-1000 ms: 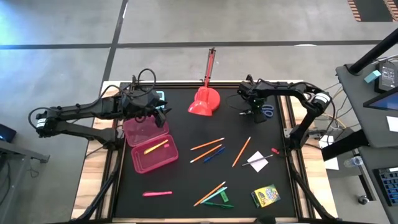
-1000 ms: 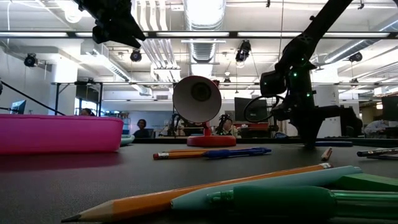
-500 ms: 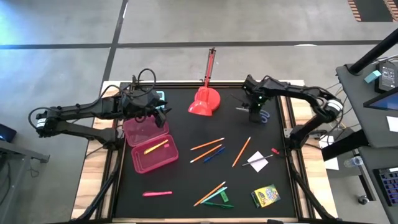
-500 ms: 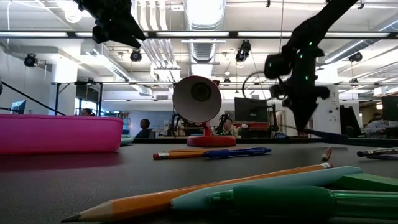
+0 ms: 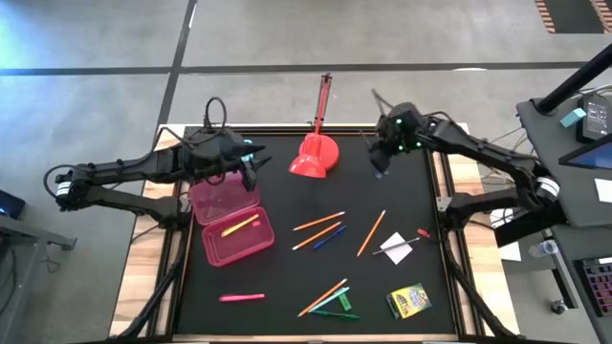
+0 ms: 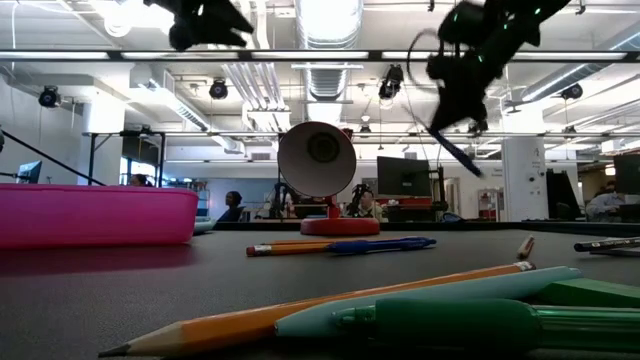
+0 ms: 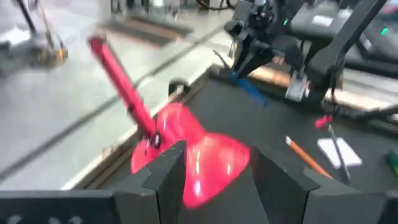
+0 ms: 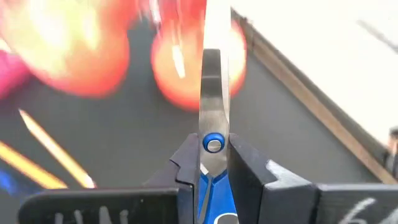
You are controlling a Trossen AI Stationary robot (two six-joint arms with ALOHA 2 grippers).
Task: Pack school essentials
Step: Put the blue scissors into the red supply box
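The high view looks straight down on the whole table (image 5: 287, 287). The low view sits at tabletop height, facing the room; both share the red lamp (image 5: 314, 158), centre frame

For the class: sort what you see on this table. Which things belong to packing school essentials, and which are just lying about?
Belongs: scissors in the right hand; pink case; pencils; pink highlighter; crayon box; white square.

Lying about: red lamp.
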